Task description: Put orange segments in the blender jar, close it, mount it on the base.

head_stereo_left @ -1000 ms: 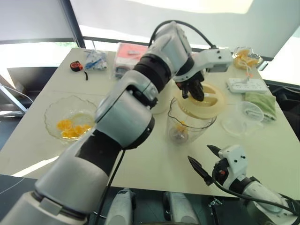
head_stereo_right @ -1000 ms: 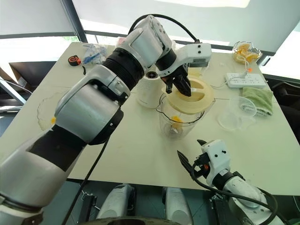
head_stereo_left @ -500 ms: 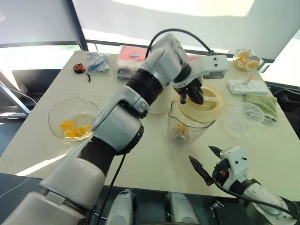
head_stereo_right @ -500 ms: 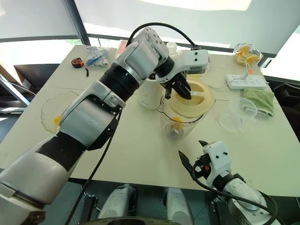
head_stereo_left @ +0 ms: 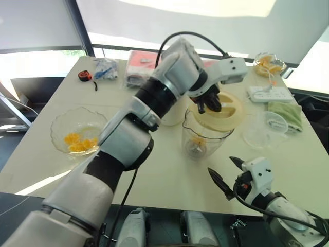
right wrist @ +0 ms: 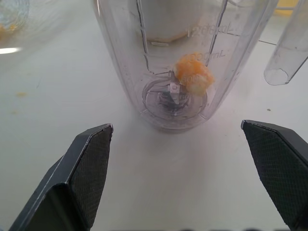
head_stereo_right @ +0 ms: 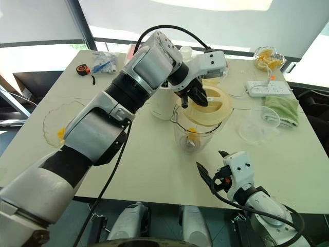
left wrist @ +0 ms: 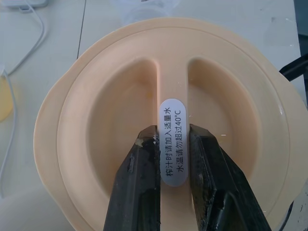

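Lid (left wrist: 168, 110) pinched by left gripper (left wrist: 173, 144) above blender jar (head_stereo_left: 203, 136), centre frame; one orange segment (right wrist: 193, 74) inside; right gripper (right wrist: 183, 159) spread empty; closing, mounting pending.

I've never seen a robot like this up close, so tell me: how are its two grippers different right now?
The left gripper is shut on the cream lid, pinching its centre ridge; the right gripper is open and holds nothing. The left gripper hangs high over the blender jar; the right gripper waits low at the table's near edge, pointing at the jar. Both have two black fingers.
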Motion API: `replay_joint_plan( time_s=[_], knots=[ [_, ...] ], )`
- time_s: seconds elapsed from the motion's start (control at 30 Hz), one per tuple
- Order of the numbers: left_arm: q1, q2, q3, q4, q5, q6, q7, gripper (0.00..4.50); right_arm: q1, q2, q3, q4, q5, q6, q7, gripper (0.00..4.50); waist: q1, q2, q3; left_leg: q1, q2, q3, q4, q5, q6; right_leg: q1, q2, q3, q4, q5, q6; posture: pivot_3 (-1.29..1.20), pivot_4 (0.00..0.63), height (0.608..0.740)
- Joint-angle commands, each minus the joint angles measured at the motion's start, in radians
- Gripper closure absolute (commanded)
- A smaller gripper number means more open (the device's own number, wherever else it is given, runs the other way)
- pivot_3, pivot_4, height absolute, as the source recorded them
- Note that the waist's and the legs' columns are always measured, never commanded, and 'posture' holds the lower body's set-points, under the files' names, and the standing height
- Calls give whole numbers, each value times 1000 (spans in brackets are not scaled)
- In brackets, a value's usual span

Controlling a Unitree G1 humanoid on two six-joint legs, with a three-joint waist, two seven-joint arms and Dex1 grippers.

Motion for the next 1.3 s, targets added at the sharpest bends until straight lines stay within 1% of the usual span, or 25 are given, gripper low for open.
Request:
replay_joint_plan(
  time_s=[0.03, 0.2, 0.33, 0.47, 0.57, 0.7, 0.93, 1.3],
  knots=[
    [8, 17, -25, -47, 6, 36, 45, 4245, -9, 0, -14, -10, -2, -10, 7, 0, -1, 0, 0, 0, 0, 0, 0, 0, 0, 0, 0, 0, 0, 0, 0, 0, 150, 740],
    [18, 53, -39, -128, -5, 66, 66, 4245, -27, -2, -8, 4, -3, -9, 17, 0, -4, 0, 0, 0, 0, 0, 0, 0, 0, 0, 0, 0, 0, 0, 0, 0, 150, 740],
    [36, 93, -64, -228, -26, 133, 36, 4245, -45, -5, -7, 22, -4, -11, 27, 0, -12, 1, 1, -1, 0, 0, 0, 0, 0, -1, 0, 0, 0, 0, 0, 0, 150, 740],
    [52, 116, -74, -308, -56, 181, 44, 4245, -60, -9, -4, 34, -7, -11, 36, 0, -15, 1, 1, -1, 0, 0, 0, 0, 0, -1, 0, 0, 0, 0, 0, 0, 150, 740],
    [59, 121, -63, -356, -75, 172, 76, 4245, -65, -7, -2, 38, -11, -10, 41, 0, -15, 1, 1, -1, 0, 0, 0, 0, 0, -1, 0, 0, 0, 0, 0, 0, 150, 740],
    [51, 130, -61, -403, -115, 205, 82, 4245, -73, -8, 3, 44, -16, -5, 47, 0, -15, 1, 1, -1, 0, 0, 0, 0, 0, -1, 0, 0, 0, 0, 0, 0, 150, 740],
    [74, 158, -96, -472, -171, 279, 91, 4245, -77, -7, -2, 48, -19, -4, 56, 0, -17, 2, 1, -1, 0, 0, 0, 0, 0, -1, 0, 0, 1, 0, 0, 0, 150, 740],
    [120, 194, -158, -524, -226, 296, 125, 4245, -70, -10, -12, 42, -19, -1, 62, 0, -16, 2, 1, -1, 0, 0, 0, 0, 0, -1, 0, 0, 1, 0, 1, 0, 150, 740]
  ],
)
